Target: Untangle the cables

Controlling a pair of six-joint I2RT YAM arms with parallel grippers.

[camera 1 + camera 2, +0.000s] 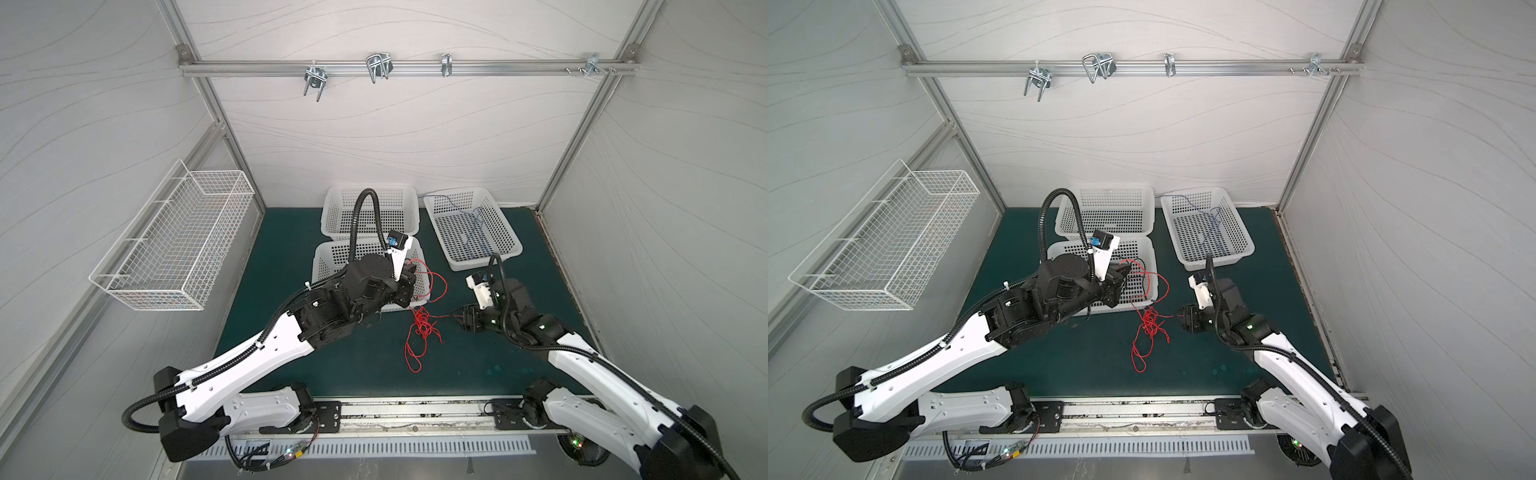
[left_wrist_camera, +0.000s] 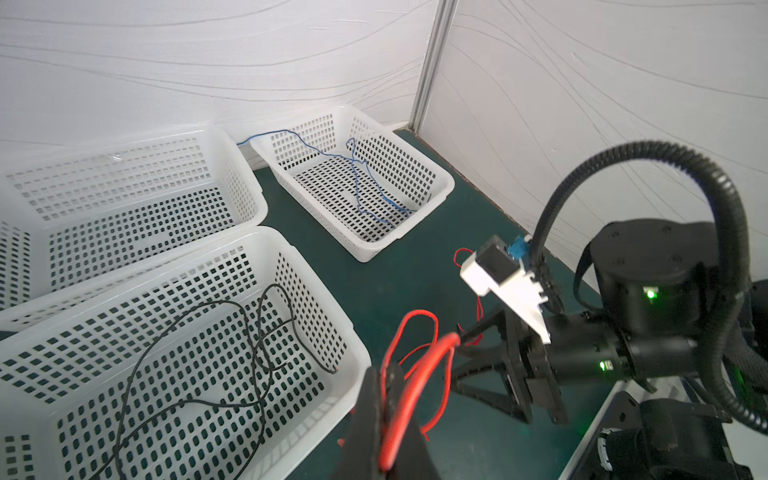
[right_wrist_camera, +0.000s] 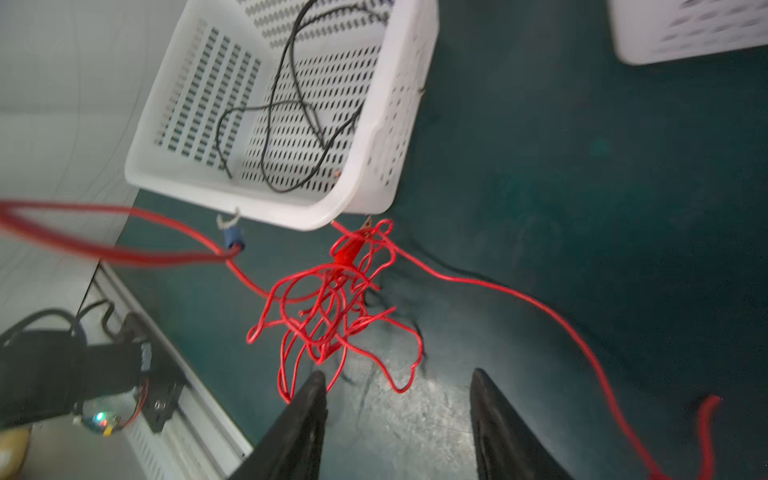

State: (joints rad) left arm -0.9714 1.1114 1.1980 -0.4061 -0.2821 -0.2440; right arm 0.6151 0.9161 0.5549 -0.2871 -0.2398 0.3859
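Glossy red cable (image 2: 417, 365) clamped in the left gripper (image 2: 384, 376); right gripper (image 3: 397, 376) spread apart before a thin, looped tangle (image 3: 328, 320) on a matte green mat (image 3: 582, 199).

A robot lab cell: white panelled walls (image 1: 374, 137), aluminium framing (image 1: 407, 68), green mat (image 1: 478, 361).

My left pincer (image 2: 384, 374) is clamped tight, reaching forward; my right pincer (image 3: 397, 374) sits low, jaws standing apart.
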